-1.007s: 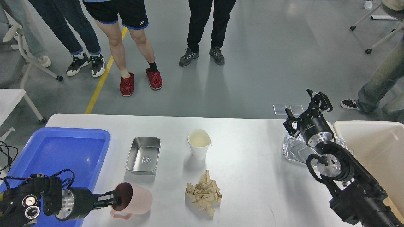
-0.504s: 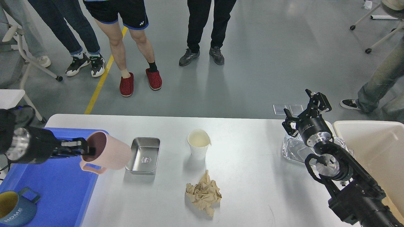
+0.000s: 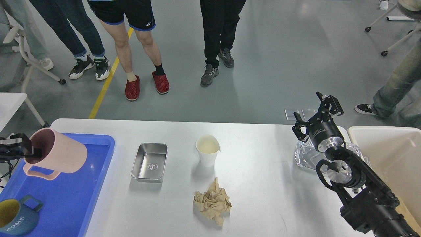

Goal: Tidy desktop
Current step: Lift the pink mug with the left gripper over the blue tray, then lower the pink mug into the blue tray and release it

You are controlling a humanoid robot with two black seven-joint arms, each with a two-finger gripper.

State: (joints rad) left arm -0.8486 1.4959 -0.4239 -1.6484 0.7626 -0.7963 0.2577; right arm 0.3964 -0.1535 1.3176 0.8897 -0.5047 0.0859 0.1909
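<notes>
The white desktop point(image 3: 263, 197) fills the lower part of the head view. On it lie a steel tray point(image 3: 149, 162), a white paper cup point(image 3: 207, 150) and a crumpled brown paper point(image 3: 212, 202). My left gripper point(image 3: 28, 149) is shut on the rim of a pink mug point(image 3: 56, 158), holding it tilted above the blue tray point(image 3: 65, 197) at the far left. My right gripper point(image 3: 315, 115) is open and empty above the table's far right edge, over a crumpled foil tray point(image 3: 307, 156).
A dark blue mug point(image 3: 14, 219) marked HOME stands in the blue tray's near corner. A cream bin point(image 3: 391, 154) stands at the right, beside my right arm. Several people stand on the floor beyond the table.
My left gripper has lifted the pink mug from the table's front and carried it left and back, over the blue tray. My right gripper has drifted slightly to the left.
</notes>
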